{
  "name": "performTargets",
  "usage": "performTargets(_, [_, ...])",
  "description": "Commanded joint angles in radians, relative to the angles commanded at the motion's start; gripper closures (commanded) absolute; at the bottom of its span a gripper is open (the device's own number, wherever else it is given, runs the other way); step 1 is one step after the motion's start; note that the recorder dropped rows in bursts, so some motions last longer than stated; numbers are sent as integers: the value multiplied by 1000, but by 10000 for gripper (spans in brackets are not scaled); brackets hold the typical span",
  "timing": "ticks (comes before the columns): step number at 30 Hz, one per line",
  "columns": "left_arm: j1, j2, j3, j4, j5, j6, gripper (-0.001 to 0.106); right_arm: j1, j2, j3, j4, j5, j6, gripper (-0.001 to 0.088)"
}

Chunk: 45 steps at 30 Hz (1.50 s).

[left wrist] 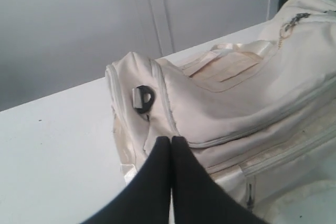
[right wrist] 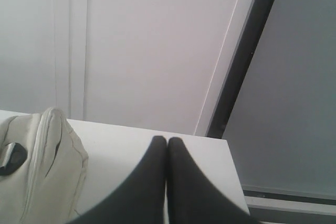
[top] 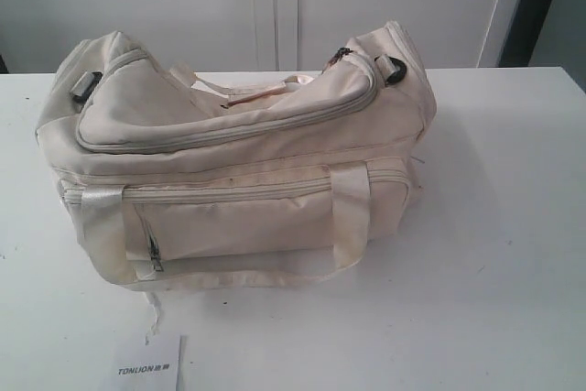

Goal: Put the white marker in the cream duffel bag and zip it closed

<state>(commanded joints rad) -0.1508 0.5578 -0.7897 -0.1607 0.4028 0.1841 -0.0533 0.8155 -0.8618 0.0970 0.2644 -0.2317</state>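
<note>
We see the white table (top: 513, 226) carrying the cream duffel bag (top: 238, 171) at its middle, lying from 9 to 3 o'clock with its top flap zipped and front pocket facing 6 o'clock, and a flat white card (top: 151, 368) printed "TONLION" lies at 7 o'clock from the bag, just apart from it. Our left gripper (left wrist: 171, 140) has its black jaws pressed together on nothing, held up away from the bag, while our right gripper (right wrist: 167, 140) is likewise closed and empty higher up, away from the bag.
</note>
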Motion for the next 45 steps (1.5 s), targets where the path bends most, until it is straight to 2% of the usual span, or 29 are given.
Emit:
performTargets(7, [0,-46,76,54,-100,-79,1053,0,0,0,2,0,0,868])
performTargets(12, [0,-82,126,134,-106,-203,1053,0,0,0,2,0,0,868])
performTargets(45, [0,-428,537,132,-105,-207,1053,0,0,0,2,0,0,868])
